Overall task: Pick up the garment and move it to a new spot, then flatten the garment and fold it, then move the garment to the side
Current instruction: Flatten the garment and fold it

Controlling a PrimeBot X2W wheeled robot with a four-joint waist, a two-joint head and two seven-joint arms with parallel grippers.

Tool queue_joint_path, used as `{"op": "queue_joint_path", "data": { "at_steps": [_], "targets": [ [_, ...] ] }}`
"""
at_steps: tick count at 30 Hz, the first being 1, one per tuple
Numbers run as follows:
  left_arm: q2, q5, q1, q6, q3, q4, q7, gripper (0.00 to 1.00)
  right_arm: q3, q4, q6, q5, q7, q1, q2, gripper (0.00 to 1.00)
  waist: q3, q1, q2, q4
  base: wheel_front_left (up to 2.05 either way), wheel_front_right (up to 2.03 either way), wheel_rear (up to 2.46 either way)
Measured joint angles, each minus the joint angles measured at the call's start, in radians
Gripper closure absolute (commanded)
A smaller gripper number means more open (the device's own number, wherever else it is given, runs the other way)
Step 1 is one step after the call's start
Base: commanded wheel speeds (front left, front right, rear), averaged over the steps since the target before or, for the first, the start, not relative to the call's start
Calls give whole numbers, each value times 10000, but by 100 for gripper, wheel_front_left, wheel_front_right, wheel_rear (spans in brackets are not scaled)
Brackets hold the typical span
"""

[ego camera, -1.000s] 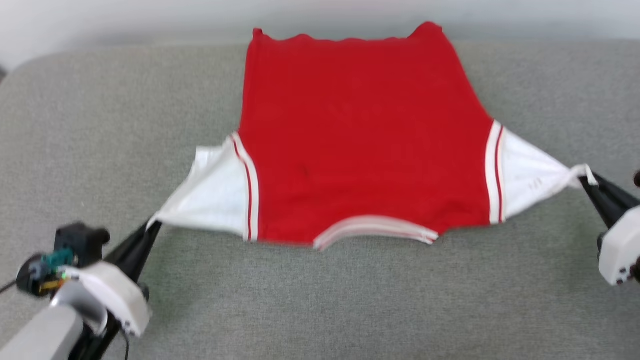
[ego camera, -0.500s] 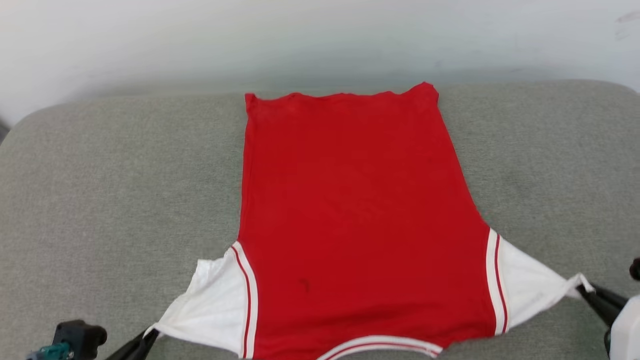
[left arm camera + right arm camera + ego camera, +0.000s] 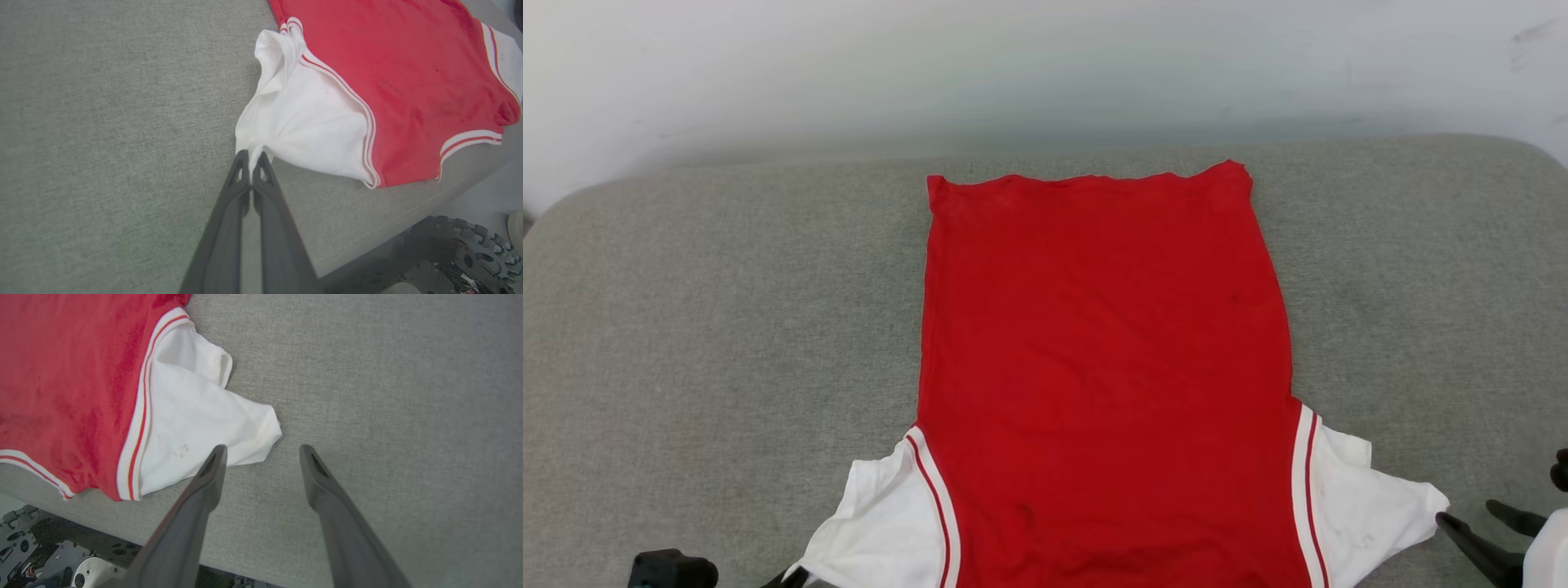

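The garment (image 3: 1103, 367) is a red jersey with white sleeves. It lies flat on the grey cushion, plain side up, with its hem toward the wall. In the left wrist view my left gripper (image 3: 251, 157) is shut on the bunched tip of one white sleeve (image 3: 302, 122), which is pulled taut toward it. My right gripper (image 3: 263, 451) stands open just off the other white sleeve (image 3: 196, 412), whose slack tip lies ahead of the fingers, nearer the left one. In the head view this gripper (image 3: 1470, 514) sits at the lower right corner, beside the sleeve's point.
A grey upholstered cushion (image 3: 686, 327) spreads wide on both sides of the jersey, backed by a pale wall (image 3: 1013, 65). Its front edge runs close behind both grippers, with the robot's dark base (image 3: 449, 257) below it.
My right gripper has opened and let go of the right sleeve, which has gone slack and drawn back. The left keeps its grip. The head camera has tilted up, shifting the picture.
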Motion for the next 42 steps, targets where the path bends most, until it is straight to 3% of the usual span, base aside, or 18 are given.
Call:
{"op": "queue_joint_path", "data": {
  "at_steps": [5,10,14,20,26,31,35,36,42],
  "targets": [
    [105,-13,67,-31,-84,-857,119,100,-418,-447,0,-13,662,-5,184,0,180,0,0,175,0,0,0],
    [334,146,55,272,-81,-1994,366,100,-1402,-991,-2,-357,1480,-695,617,0,517,1,0,434,0,0,0],
    [571,395,-114,512,10,-2968,535,100,-2345,-1407,-2,-871,2907,-1862,1273,0,1047,1,0,675,0,0,0],
    [598,708,-635,416,-86,-3898,846,100,-3342,-1095,-2,-1916,5453,-4503,2240,0,2146,4,0,1234,0,0,0],
    [326,1064,-1342,247,-232,-4493,1118,100,-4196,-174,-2,-3428,7398,-7391,2744,0,3236,4,0,2123,0,0,0],
    [52,1394,-1894,155,-360,-4729,1168,100,-4803,518,-2,-4729,8314,-9071,2811,0,4053,5,0,2964,0,0,0],
    [-174,1507,-2176,56,-468,-4759,1168,100,-5311,941,-2,-5795,8959,-9966,2796,0,4656,4,0,3563,0,0,0],
    [-428,1484,-2349,-33,-602,-4721,1164,100,-5703,1053,-2,-6318,9331,-10447,2847,0,5028,4,0,3982,0,0,0],
    [-817,1335,-2512,-121,-602,-4491,830,100,-5881,1003,-2,-7024,9701,-10678,3053,0,5618,4,0,4600,0,0,0]
  ]
}}
